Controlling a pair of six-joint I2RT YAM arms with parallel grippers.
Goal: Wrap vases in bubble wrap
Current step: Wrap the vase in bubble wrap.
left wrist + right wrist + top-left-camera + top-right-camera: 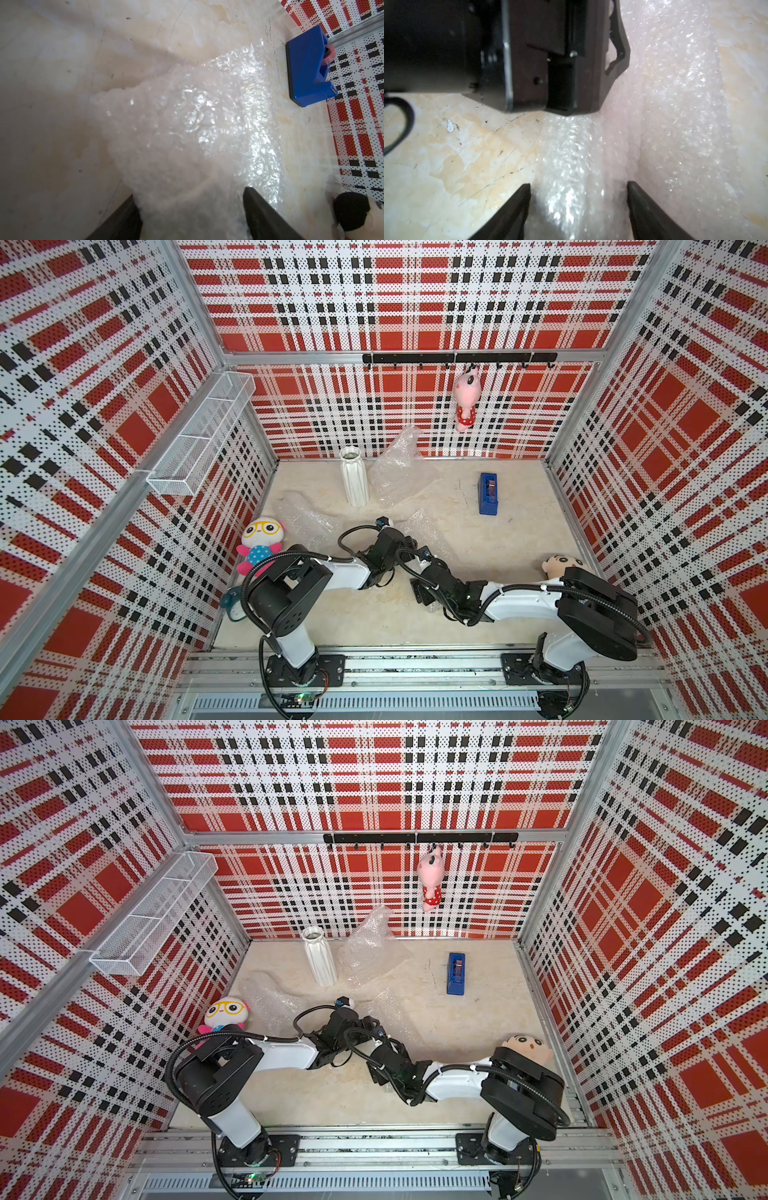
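Black fingers point(261, 209) of the left gripper point(190, 194) stand wide. A bundle of bubble wrap point(187, 128) fills the whole gap and touches both, so they look clamped on it. The bundle's long axis runs straight out from the fingers across the table point(52, 104). Its far edge stops short of the blue dispenser point(307, 66). Whether a vase is inside the bundle cannot be told.

The right gripper point(579, 184) is wide too. A raised fold point(571, 166) of wrap lies lengthwise between its fingers point(645, 207), which do not close on it. The left gripper's black body sits just ahead of it in that wrist view. In both top views the two grippers meet mid-table over this wrap point(430, 537) point(395, 1017).

The tall ribbed vase point(354, 479) point(319, 957) stands upright near the back wall point(374, 406). Its long axis is vertical and its mouth points up, well apart from both grippers. Just right of it a second sheet point(399, 470) lies crumpled, one corner rising against the wall. A third sheet point(305, 522) lies left of the grippers, near a plush toy point(259, 539). The dispenser lies with its long axis running front to back, right of the sheets.
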